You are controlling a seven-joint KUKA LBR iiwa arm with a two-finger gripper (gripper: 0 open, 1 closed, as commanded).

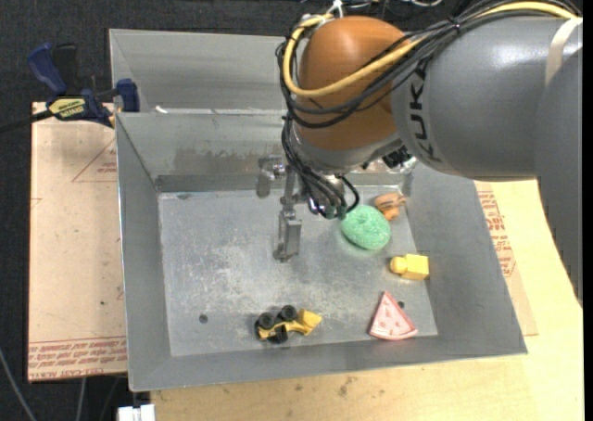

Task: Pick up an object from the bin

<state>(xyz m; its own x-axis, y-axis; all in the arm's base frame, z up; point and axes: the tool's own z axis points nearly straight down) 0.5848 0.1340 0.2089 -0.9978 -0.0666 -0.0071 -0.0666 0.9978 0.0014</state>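
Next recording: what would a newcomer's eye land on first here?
The grey arm with its orange cover looms at upper right, its gripper hanging over the bare middle of the bin. Just right of the gripper lies a green ball; a pink wedge and a yellow-black toy lie near the front wall.

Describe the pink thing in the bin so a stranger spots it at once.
Look in the grey bin, at its floor's lower right corner. Below a small yellow block lies a flat pink wedge, like a melon slice. It alone is pink and triangular; the green ball further up is round.
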